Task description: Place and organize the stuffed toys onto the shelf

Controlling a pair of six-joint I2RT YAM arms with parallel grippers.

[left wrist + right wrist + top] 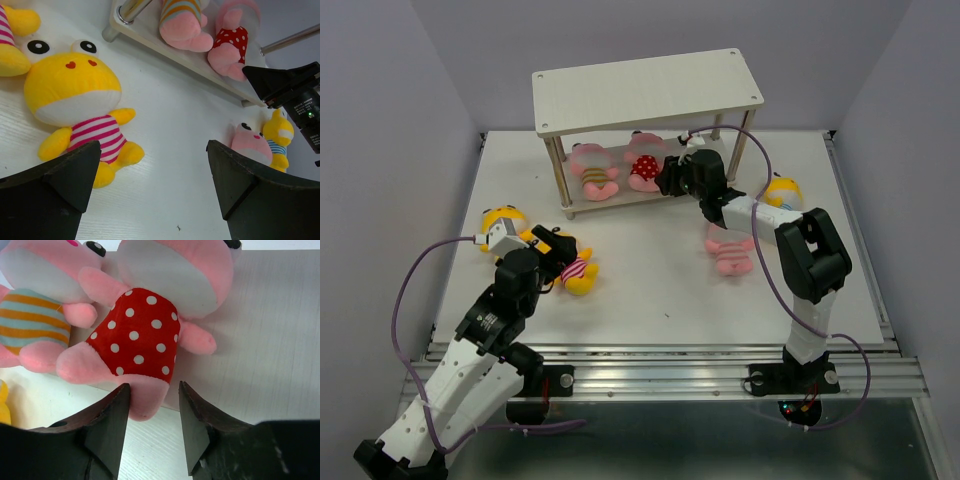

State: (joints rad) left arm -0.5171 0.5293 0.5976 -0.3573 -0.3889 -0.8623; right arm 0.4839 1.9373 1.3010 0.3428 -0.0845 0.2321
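Note:
The shelf stands at the back. On its lower board lie the pink yellow-striped toy and the pink red-dotted toy. My right gripper is open at the board's front edge. In the right wrist view its jaws stand on either side of the red-dotted toy's foot, with a gap on the right. My left gripper is open and empty, just above a yellow pink-striped toy, seen also in the left wrist view. A second yellow toy lies at the left.
A pink pink-striped toy lies on the table right of centre. A yellow blue-striped toy lies behind the right arm. The shelf's top board holds nothing. The left arm's purple cable loops over the table's left side.

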